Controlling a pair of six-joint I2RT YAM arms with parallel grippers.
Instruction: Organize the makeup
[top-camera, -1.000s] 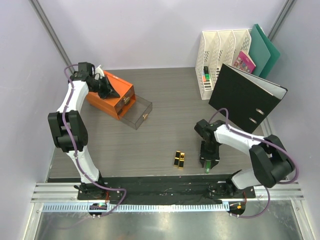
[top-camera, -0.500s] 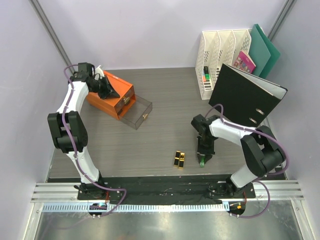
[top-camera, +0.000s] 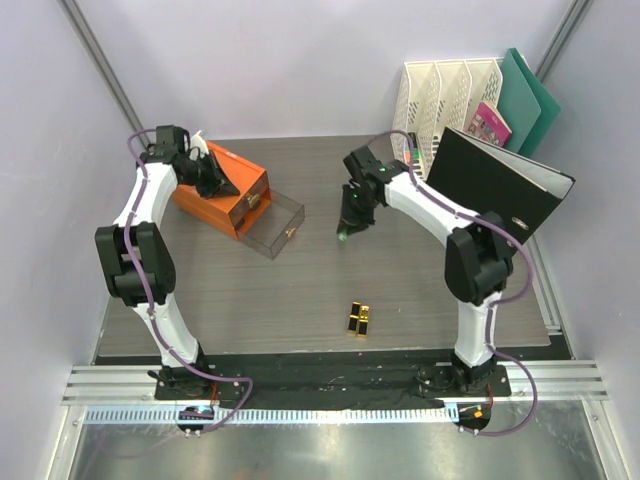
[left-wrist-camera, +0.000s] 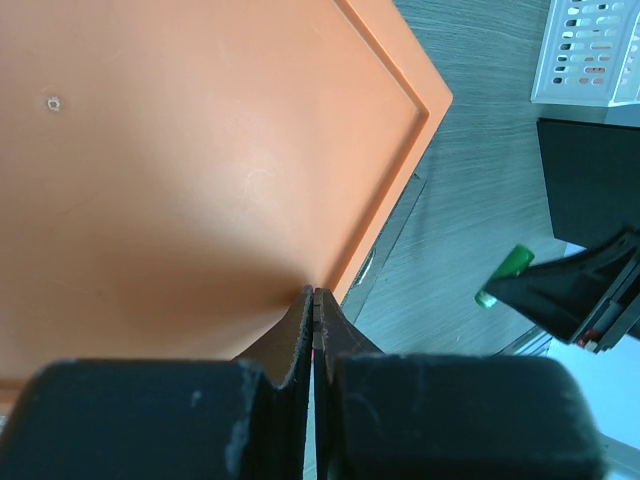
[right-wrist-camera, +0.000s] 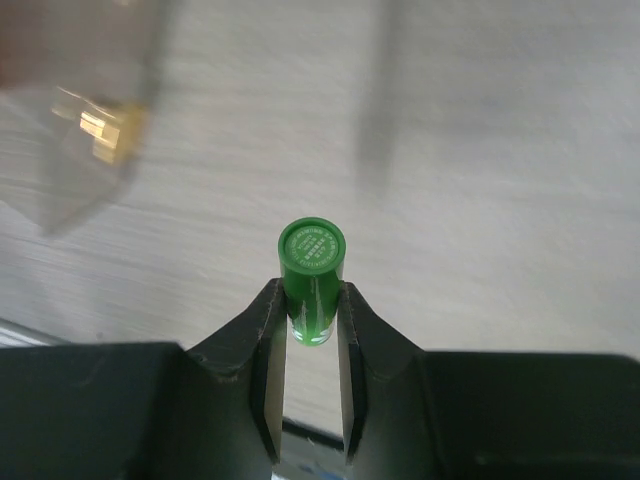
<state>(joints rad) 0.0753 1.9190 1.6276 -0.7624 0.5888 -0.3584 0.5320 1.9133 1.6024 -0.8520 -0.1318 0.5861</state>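
The right gripper (right-wrist-camera: 310, 300) pinches the small green tube (right-wrist-camera: 311, 255), long axis across the fingers, its end poking past the tips; the white print there is too small to read. It hangs right of the orange box (top-camera: 235, 195), with tabletop (top-camera: 320, 212) bare between it and the open drawer (top-camera: 277, 226). The left gripper (left-wrist-camera: 314, 298), fingers pressed together, rests against that box's top.

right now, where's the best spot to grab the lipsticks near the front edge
From straight above, at mid-length. The lipsticks lie flat on the table, side by side and apparently touching, so no finger would fit between them. Probably best to span both, with the fingers closing on their outer long sides.
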